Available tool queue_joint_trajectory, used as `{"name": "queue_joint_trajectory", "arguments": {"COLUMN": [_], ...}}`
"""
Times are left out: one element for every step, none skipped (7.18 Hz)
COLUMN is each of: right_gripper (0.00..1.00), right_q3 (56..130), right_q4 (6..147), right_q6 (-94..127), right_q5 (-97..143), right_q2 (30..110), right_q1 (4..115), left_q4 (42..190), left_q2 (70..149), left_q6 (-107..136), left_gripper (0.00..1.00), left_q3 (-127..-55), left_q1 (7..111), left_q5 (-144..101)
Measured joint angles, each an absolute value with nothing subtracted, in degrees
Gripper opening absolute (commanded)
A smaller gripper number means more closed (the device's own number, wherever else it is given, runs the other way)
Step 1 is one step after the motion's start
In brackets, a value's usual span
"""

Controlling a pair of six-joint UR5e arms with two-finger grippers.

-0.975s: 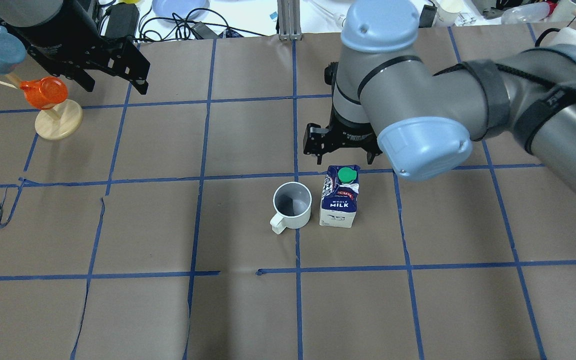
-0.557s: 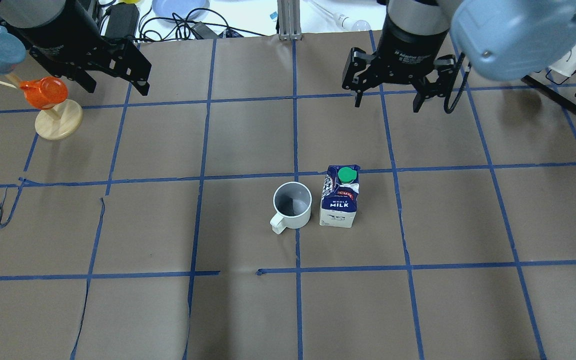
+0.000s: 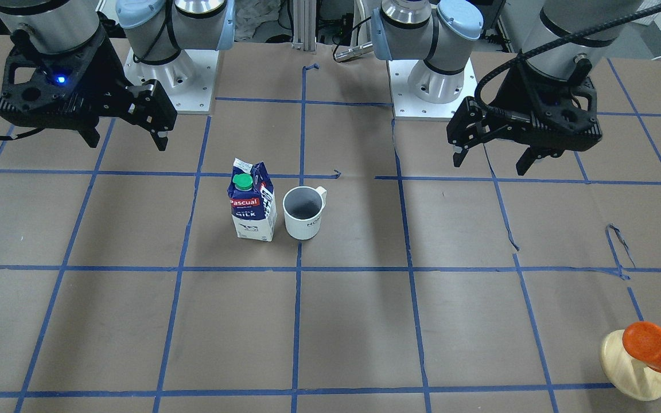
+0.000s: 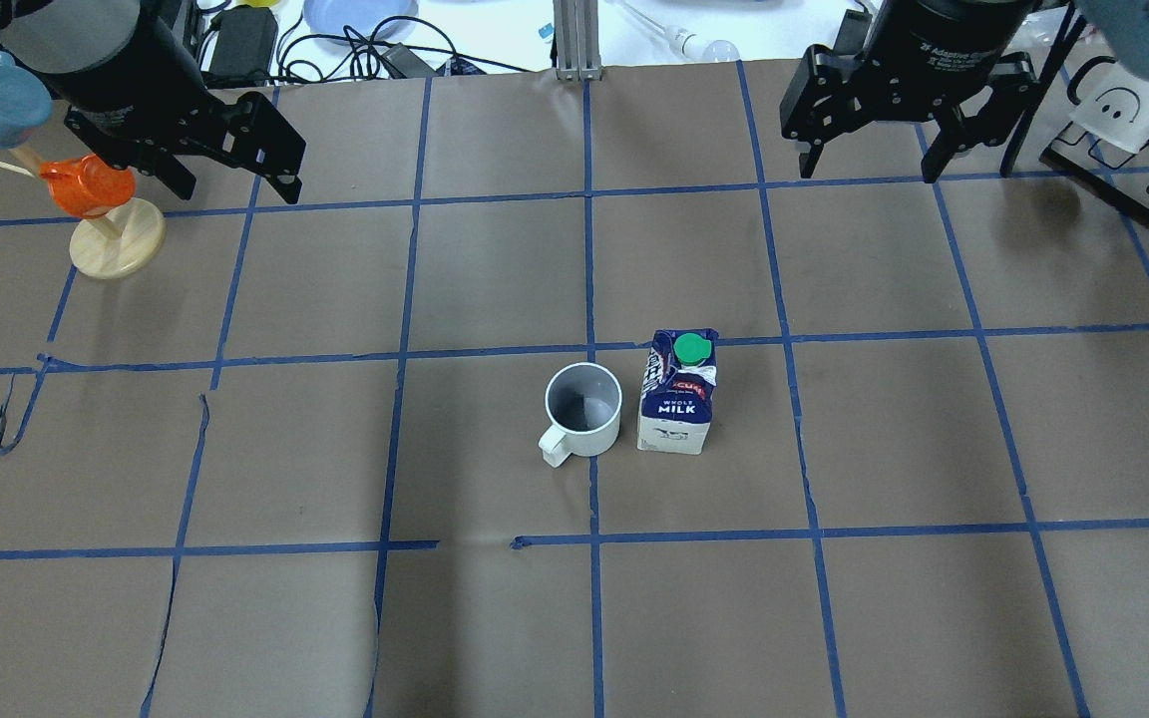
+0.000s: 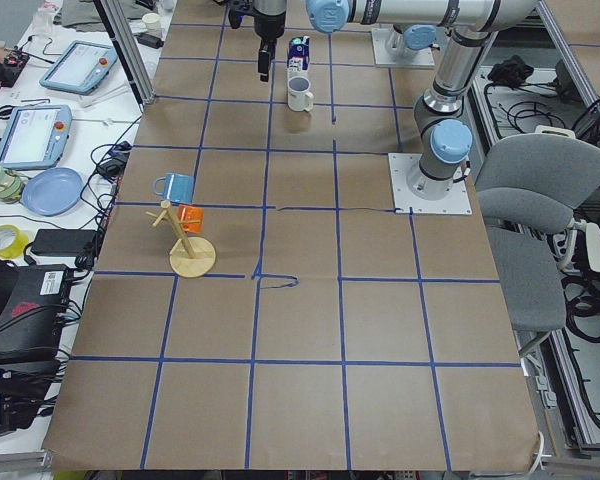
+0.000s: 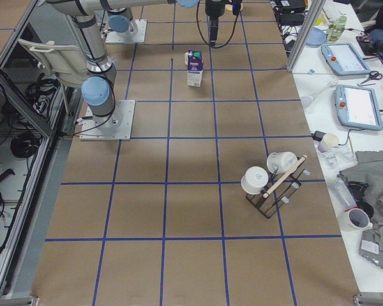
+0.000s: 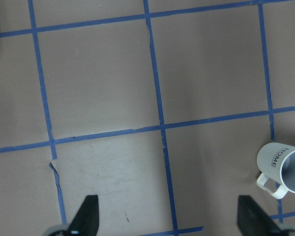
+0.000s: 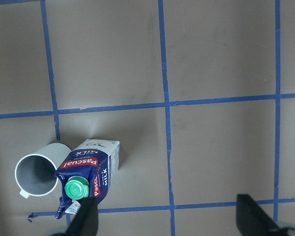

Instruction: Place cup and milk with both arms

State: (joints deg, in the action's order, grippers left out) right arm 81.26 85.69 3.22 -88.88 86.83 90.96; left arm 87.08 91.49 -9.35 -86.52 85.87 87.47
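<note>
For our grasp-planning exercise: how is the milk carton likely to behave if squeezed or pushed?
The milk stands upright, taller than wide, so a push near its green cap would probably tip it. Its gable top looks creased, so its walls likely give under a squeeze.

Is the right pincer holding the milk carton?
No, the milk carton stands free beside the mug; the right pincer hangs open, well away.

Right gripper [image 4: 869, 170] farther from milk [image 4: 676, 401]
</note>
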Motion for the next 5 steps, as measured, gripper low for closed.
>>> {"name": "queue_joint_trajectory", "arguments": {"right_gripper": [1.0, 1.0, 1.0, 1.0, 1.0], "right_q3": [81.27, 81.24, 81.24, 81.26, 81.29], "right_q4": [85.87, 86.0, 86.08, 86.09, 86.1], "right_q6": [2.29, 1.87, 1.71, 1.72, 1.81], "right_q5": [-89.05, -89.19, -89.33, -89.39, -89.38], "right_q2": [86.75, 86.65, 86.61, 86.61, 86.61], "right_q1": [90.92, 90.93, 90.93, 90.93, 90.95], "left_q4": [87.08, 87.09, 87.19, 87.44, 87.71], "left_q2": [91.58, 91.62, 91.58, 91.39, 91.05], "left_q6": [-8.37, -6.45, -4.31, -3.21, -2.75], "left_gripper": [1.0, 1.0, 1.0, 1.0, 1.0], "left_q3": [-86.3, -86.04, -85.92, -85.87, -85.84], "left_q1": [85.87, 85.87, 85.87, 85.87, 85.87], "left_q5": [87.74, 87.98, 88.12, 88.22, 88.33]}}
